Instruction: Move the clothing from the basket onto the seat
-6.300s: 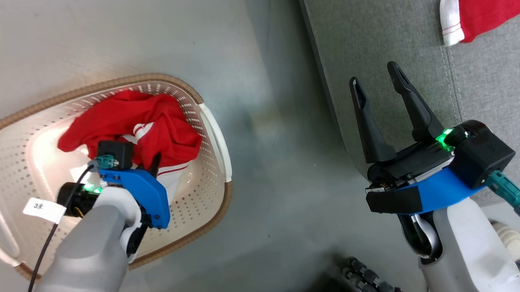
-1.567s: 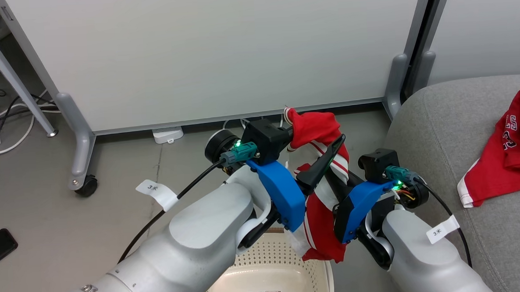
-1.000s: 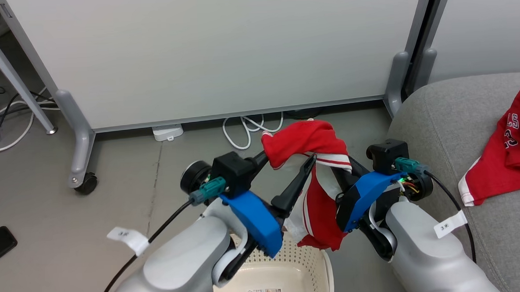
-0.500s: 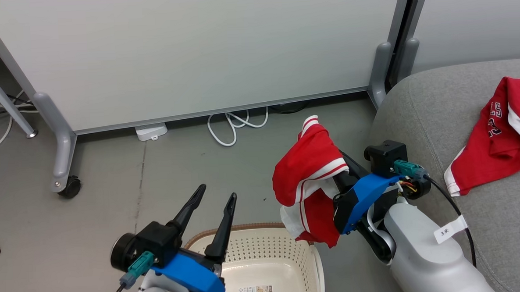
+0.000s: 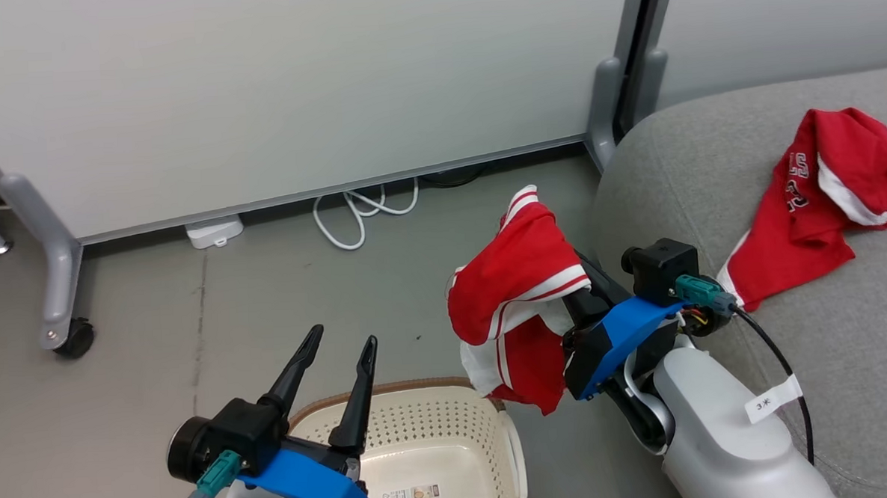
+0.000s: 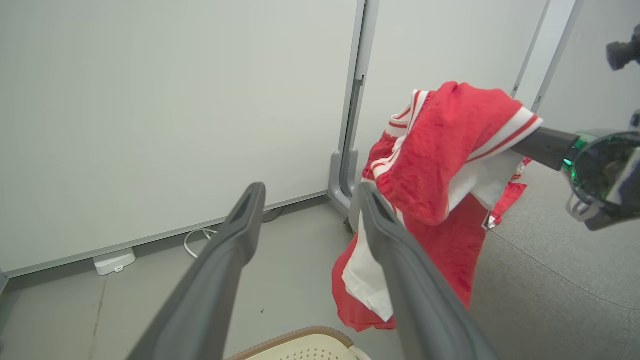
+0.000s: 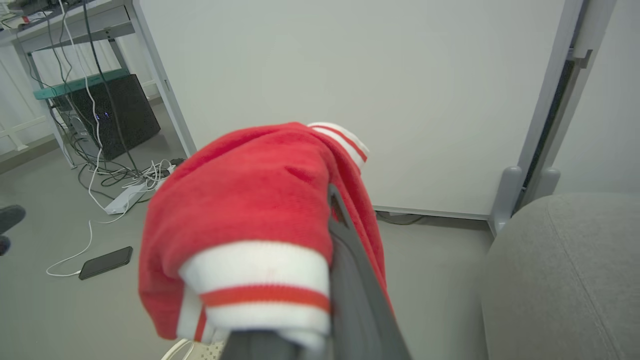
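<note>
One red garment with white stripe trim (image 5: 516, 294) hangs over the floor beside the seat, and my right gripper (image 5: 576, 292) is shut on it, its fingertips buried in the cloth. In the right wrist view the same garment (image 7: 250, 200) drapes over one dark finger (image 7: 350, 270). The other red garment (image 5: 815, 195), with dark lettering, lies on the grey sofa (image 5: 679, 164). My left gripper (image 5: 343, 339) stands open and empty above the cream basket (image 5: 488, 415), whose visible part holds no clothing. Across its open fingers the left wrist view shows the hanging garment (image 6: 440, 150).
A white partition (image 5: 294, 83) on castor feet (image 5: 69, 336) stands ahead, with white cables (image 5: 359, 211) and a power block (image 5: 214, 230) at its base. A dark phone (image 7: 106, 262) and more cables (image 7: 120, 185) lie on the floor to the left.
My left gripper has let go of the garment, opened and drawn back well above the basket. The right gripper now carries the garment alone. The head camera has swung right.
</note>
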`<state>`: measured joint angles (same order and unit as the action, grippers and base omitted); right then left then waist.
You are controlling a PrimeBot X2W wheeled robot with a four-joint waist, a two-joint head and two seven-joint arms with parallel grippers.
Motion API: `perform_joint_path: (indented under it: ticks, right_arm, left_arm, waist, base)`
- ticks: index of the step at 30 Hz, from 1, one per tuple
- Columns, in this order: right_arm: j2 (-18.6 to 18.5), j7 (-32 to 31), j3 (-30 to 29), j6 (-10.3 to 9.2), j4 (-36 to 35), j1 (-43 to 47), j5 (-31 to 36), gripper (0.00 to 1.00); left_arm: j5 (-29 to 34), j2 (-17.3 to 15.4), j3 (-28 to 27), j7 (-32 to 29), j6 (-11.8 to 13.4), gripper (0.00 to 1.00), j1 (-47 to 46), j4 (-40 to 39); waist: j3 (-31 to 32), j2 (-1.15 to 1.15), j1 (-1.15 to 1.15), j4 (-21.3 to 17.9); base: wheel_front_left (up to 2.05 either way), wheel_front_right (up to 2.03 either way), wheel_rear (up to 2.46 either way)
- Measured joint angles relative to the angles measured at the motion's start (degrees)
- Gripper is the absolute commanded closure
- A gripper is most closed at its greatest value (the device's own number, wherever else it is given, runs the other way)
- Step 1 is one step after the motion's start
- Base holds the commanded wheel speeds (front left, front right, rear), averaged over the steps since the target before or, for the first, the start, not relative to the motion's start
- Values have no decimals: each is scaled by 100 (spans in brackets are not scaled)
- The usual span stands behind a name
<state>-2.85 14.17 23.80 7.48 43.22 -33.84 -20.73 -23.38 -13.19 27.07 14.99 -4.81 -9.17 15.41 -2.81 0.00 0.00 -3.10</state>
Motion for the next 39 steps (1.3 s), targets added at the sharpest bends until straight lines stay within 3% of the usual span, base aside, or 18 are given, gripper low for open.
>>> perform_joint_path:
  ticks: [11,21,28,32,39]
  right_arm:
    - [-3,-57,64,0,-928,358,-11,100]
    - [-4,-132,-57,0,-1548,712,-5,100]
    - [-4,-132,-114,0,-1722,890,-36,100]
    - [-4,-126,-182,0,-1786,973,-59,100]
    - [-3,-104,-267,0,-1840,1029,-59,100]
  left_arm:
    - [343,109,-436,0,-166,0,7,-134]
    - [483,53,-479,0,-230,0,-94,-132]
    - [499,-12,-434,0,-232,0,-140,-130]
    - [500,-27,-355,0,-233,0,-210,-109]
    - [459,-67,-252,0,-241,0,-269,-64]
  waist:
    - [-249,0,0,-1005]
    - [-505,0,0,-2086]
    - [-607,0,0,-2626]
    - [-687,0,0,-2833]
    - [-729,0,0,-2864]
  base:
    - [0,0,0]
    - [0,0,0]
    - [0,0,0]
    - [0,0,0]
    - [0,0,0]
